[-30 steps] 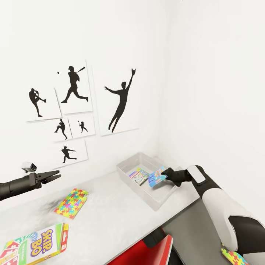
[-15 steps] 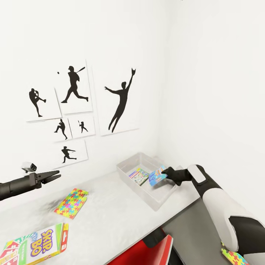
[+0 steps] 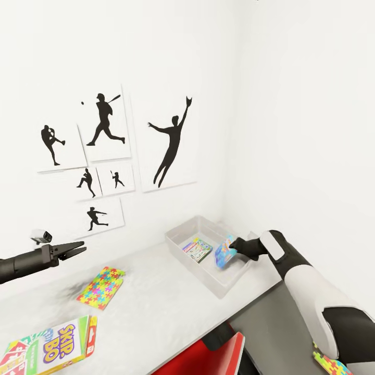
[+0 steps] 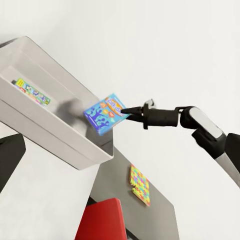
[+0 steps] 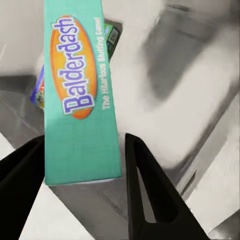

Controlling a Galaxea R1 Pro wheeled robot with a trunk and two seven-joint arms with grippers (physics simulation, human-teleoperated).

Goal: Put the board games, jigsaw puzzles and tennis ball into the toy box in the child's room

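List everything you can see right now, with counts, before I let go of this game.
toy box: one, clear grey, far right corner of the table
Balderdash game: one, teal and blue, tilted over the toy box between the right claw's fingers
game in the box: one, multicoloured, lying flat on the bottom of the toy box
Skip-Bo game: one, yellow, near left of the table
jigsaw puzzle: one, multicoloured, on the table
second jigsaw puzzle: one, multicoloured, on the grey surface beyond the table's edge
table: one, white
chair: one, red, at the table
wall pictures: six, black baseball silhouettes
left claw: black, open, above the table
right claw: black, gripping the Balderdash game
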